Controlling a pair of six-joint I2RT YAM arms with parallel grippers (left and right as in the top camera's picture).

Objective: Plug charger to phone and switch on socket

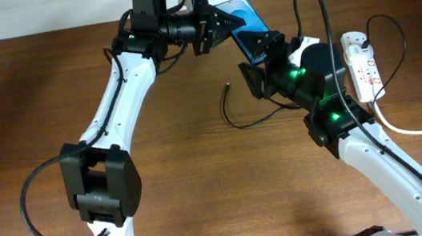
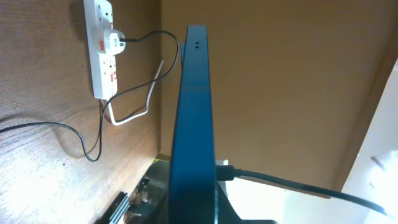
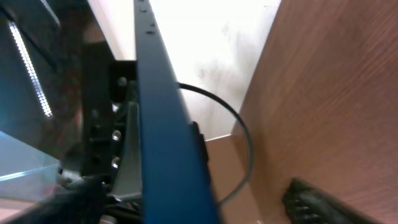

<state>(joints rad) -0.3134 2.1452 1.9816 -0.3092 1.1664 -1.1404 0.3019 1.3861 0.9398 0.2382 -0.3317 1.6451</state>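
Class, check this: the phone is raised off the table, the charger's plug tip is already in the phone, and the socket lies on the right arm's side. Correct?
Not quite. The charger's plug tip is not in the phone: the overhead view shows it lying loose on the table. The rest holds: the phone is raised, and the socket lies on the right arm's side.

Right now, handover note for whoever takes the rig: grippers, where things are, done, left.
Left gripper: shut on the phone, held off the table at the far edge, seen edge-on from both wrists.
Right gripper: at the phone's near end; open.
Charger: adapter sits in the socket on the right; plug tip lies loose on the table, not in the phone.
Done: phone picked up.
Left: pick up plug tip, insert it into phone, switch on socket. Switch state unreadable here.
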